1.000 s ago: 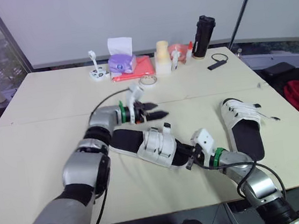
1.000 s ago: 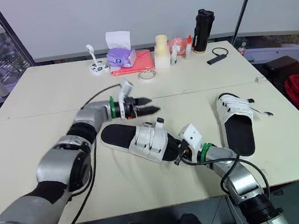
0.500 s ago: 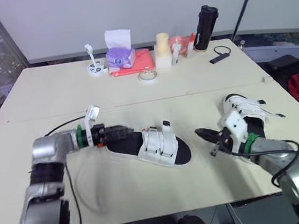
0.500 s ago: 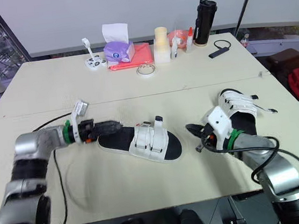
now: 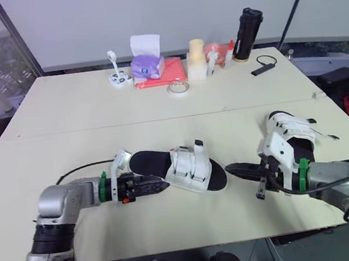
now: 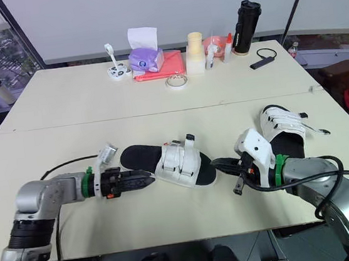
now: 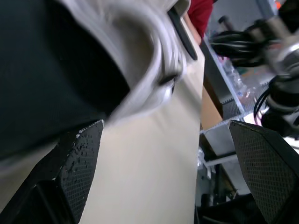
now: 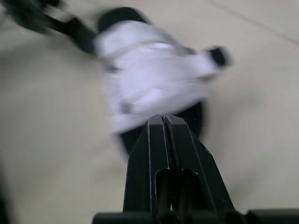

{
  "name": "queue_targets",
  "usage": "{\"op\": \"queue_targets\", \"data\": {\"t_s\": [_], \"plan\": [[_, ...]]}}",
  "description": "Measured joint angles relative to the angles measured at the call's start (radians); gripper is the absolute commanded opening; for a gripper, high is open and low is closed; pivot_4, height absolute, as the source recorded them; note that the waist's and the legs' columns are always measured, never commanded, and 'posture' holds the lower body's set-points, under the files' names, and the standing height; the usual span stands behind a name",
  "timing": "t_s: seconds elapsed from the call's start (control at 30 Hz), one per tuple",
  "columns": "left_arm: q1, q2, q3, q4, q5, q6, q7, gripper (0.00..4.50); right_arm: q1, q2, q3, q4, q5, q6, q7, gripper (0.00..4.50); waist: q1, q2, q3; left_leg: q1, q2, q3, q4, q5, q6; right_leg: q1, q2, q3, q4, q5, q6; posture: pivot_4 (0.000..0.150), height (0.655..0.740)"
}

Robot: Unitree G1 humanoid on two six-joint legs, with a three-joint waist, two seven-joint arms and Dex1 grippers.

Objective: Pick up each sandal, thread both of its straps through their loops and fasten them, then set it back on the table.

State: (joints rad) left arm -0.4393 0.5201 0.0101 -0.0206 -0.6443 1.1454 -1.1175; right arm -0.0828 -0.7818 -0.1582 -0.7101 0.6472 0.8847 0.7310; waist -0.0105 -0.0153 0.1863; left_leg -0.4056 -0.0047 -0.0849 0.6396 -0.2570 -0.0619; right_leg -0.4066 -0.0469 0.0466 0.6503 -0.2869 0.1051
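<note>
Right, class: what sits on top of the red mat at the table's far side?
A purple tissue box sits on the red mat, a white tissue poking out. Whatever lies beneath the box is covered.

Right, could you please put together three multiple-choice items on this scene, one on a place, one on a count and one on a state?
1. Where does the middle sandal lie?
A. flat on the table, between the two grippers
B. half off the table's edge
C. lifted off the table

2. How many sandals are on the table?
A. one
B. two
C. three

3. How are the fingers of the right gripper?
A. wide open
B. shut on a strap
C. shut with nothing between them

Answers:
1 A: it lies flat, with the left gripper by its heel end and the right gripper off its toe end.
2 B: the second sandal lies beside the right arm.
3 C: the right wrist view shows the fingers pressed together, holding nothing.
</note>
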Motion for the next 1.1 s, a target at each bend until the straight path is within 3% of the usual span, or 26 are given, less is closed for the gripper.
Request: {"op": "queue_targets", "data": {"t_s": [0.27, 0.5, 0.83, 0.93, 1.1], "plan": [[-0.052, -0.061, -0.080, 0.093, 0.047, -0.158, 0.005, 4.45, -0.020, -0.018, -0.001, -0.082, 0.091, 0.091, -0.059, 0.00, 0.022, 0.001, 0.000, 0.000, -0.001, 0.000, 0.009, 0.000, 0.000, 0.005, 0.000, -0.001, -0.001, 0.000, 0.000, 0.150, 0.7400], [-0.079, 0.075, -0.091, 0.014, 0.017, -0.153, -0.064, 4.45, 0.026, -0.025, -0.017, -0.093, 0.114, 0.104, -0.098, 0.00, 0.014, 0.002, 0.000, -0.001, 0.000, 0.000, 0.007, -0.001, 0.001, 0.002, 0.000, -0.001, 0.001, 0.000, 0.000, 0.150, 0.7400], [-0.126, 0.057, -0.069, 0.019, -0.019, -0.156, -0.051, 4.45, 0.024, -0.025, -0.012, -0.093, 0.121, 0.102, -0.121, 0.00, 0.013, 0.001, 0.000, -0.001, 0.000, 0.000, 0.008, -0.001, 0.001, 0.002, 0.001, -0.001, 0.001, 0.000, 0.000, 0.150, 0.7400], [-0.142, 0.028, -0.079, 0.059, -0.004, -0.187, -0.039, 4.45, 0.012, -0.025, -0.006, -0.093, 0.121, 0.102, -0.126, 0.00, 0.013, 0.001, 0.000, -0.001, 0.000, 0.001, 0.008, -0.001, 0.001, 0.002, 0.001, -0.001, 0.001, 0.000, 0.000, 0.150, 0.7400], [-0.198, -0.096, -0.174, 0.252, 0.137, -0.371, 0.005, 4.45, -0.008, -0.023, 0.001, -0.091, 0.122, 0.100, -0.141, 0.00, 0.021, 0.001, 0.000, -0.001, -0.002, 0.001, 0.009, -0.001, 0.002, 0.003, 0.001, -0.001, 0.001, 0.001, 0.001, 0.150, 0.7400]]}}
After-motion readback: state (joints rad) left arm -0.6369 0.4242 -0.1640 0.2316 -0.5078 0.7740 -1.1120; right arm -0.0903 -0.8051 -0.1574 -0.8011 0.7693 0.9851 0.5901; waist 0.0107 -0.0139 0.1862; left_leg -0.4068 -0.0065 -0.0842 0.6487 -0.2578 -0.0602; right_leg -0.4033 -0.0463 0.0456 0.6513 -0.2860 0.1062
